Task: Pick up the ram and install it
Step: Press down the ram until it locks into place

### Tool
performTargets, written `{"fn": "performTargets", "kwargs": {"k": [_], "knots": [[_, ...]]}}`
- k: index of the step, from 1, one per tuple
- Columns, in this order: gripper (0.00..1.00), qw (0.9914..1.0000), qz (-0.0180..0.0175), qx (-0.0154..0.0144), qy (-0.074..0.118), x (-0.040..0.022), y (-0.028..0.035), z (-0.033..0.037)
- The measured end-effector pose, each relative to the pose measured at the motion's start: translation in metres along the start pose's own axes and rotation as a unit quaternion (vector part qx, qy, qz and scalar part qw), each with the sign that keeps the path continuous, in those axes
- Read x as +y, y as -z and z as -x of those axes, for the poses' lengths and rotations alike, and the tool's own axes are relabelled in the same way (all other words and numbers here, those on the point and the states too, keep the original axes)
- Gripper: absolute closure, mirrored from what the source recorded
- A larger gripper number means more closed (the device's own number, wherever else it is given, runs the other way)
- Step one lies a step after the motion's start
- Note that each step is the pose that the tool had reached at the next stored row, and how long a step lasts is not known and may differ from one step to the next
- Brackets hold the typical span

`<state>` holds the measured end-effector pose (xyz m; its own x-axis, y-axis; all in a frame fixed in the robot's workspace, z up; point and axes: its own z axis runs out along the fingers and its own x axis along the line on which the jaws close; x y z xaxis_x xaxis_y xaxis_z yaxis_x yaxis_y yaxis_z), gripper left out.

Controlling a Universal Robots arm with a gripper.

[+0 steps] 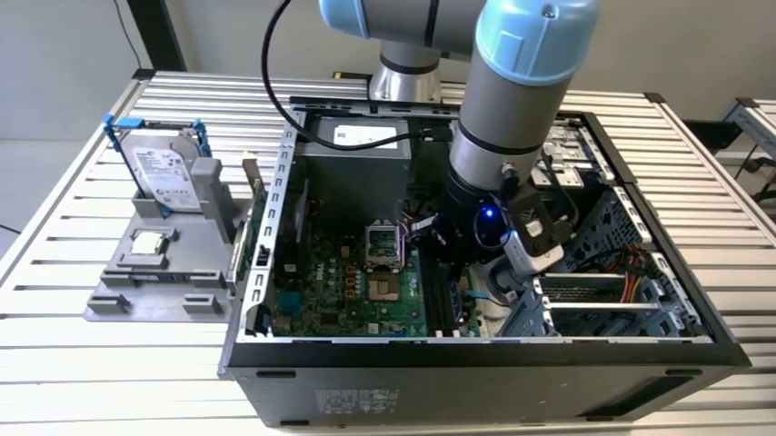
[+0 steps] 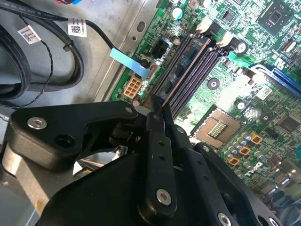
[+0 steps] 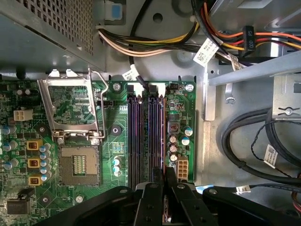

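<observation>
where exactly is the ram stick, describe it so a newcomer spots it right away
Look inside the open computer case, at the motherboard's row of long dark memory slots. The ram stands on edge over them, pinched by the gripper; the neighbouring slots are empty.

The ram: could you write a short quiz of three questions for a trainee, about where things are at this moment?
1. True or false: the ram lies outside the computer case.
2. What are the fingers of the gripper closed on? A the ram, B a screw, C nothing.
3. On which side of the exterior view does the hard drive stand?

Key: 1 false; 2 A; 3 left.
</observation>
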<state>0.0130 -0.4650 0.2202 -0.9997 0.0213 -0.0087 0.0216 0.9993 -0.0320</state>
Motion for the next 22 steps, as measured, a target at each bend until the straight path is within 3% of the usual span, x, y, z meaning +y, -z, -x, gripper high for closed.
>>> {"fn": "performTargets", "kwargs": {"k": [15, 22], "knots": [[1.00, 0.99999, -0.0013, 0.0001, -0.004, 0.0000, -0.0026, -0.0001], [1.00, 0.99996, -0.0014, 0.0003, -0.009, 0.0002, -0.0079, -0.0001]]}}
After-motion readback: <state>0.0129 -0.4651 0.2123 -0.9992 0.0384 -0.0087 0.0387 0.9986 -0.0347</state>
